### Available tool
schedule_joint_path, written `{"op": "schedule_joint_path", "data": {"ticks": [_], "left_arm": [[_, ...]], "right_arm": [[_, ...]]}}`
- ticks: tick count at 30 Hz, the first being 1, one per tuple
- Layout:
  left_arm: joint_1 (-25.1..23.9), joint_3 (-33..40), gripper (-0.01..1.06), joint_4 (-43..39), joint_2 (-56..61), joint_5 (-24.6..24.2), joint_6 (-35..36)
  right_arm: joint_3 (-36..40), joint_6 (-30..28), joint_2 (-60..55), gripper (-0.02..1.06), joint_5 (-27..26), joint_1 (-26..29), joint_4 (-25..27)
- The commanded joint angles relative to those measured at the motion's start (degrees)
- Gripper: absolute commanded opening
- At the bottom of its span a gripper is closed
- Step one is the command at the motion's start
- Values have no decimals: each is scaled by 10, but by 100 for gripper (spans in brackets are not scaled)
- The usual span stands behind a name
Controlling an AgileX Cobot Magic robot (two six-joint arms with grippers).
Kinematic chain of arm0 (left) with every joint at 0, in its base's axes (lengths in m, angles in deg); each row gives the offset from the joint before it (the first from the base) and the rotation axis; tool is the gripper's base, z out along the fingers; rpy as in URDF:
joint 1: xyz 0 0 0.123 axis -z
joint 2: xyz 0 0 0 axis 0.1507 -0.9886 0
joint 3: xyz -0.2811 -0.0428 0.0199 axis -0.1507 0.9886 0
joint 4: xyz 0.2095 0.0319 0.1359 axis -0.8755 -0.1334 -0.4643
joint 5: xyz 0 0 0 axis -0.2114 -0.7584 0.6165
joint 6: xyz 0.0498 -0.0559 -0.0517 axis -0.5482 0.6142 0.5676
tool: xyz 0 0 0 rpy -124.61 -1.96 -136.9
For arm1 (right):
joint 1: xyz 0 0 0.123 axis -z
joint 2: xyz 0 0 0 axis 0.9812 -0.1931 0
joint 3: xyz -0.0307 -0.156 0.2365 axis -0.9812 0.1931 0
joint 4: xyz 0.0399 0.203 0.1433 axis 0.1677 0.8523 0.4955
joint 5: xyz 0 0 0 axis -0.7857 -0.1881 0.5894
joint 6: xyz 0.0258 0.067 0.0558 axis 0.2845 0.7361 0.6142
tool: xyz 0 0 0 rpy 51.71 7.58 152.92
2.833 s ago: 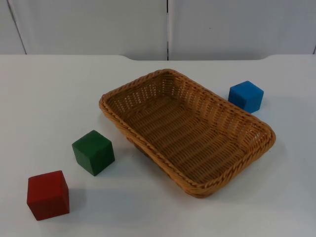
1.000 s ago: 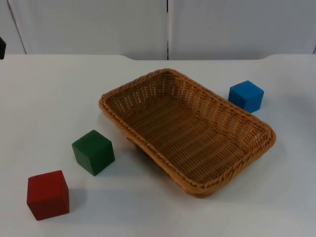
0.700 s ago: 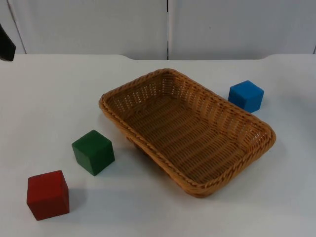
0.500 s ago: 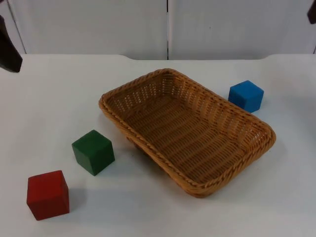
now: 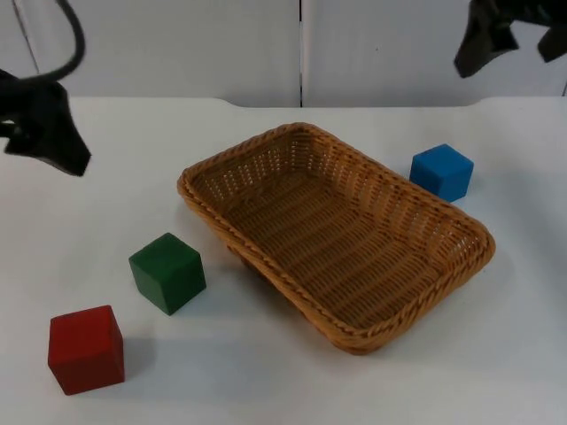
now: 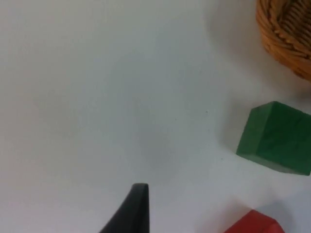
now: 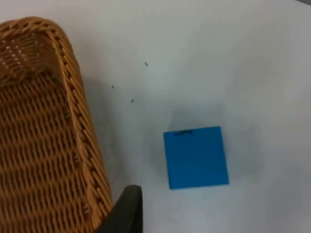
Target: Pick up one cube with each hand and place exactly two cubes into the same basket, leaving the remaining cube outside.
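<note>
L gripper (image 5: 53, 146): over table's left edge, open; drop onto green wooden cube (image 5: 167, 273), near front-left corner.
R gripper (image 5: 485, 40): by back edge, open; centre over blue wooden cube (image 5: 441, 172), beside woven wicker basket (image 5: 266, 146).

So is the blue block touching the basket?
Apart. The right wrist view shows bare white table between the blue block and the basket rim.

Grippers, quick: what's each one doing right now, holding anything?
Left gripper: above the table behind the green wooden cube, holding nothing.
Right gripper: high behind the blue wooden cube, holding nothing.
</note>
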Motion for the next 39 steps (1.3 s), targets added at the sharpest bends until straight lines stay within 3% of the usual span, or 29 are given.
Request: {"op": "schedule_joint_path", "data": {"ticks": [1, 17, 28, 39], "left_arm": [[18, -6, 105, -4, -11, 18, -9], [116, -10, 105, -11, -95, 81, -84], [119, -10, 105, -9, -145, 85, -122], [119, -10, 105, -9, -180, 121, -135]], "right_arm": [[-13, -19, -17, 105, -7, -5, 1], [-15, -71, -76, 105, -57, -6, 6], [-15, -137, -122, 105, -73, -6, 65], [-15, -149, -149, 105, -102, -6, 76]]}}
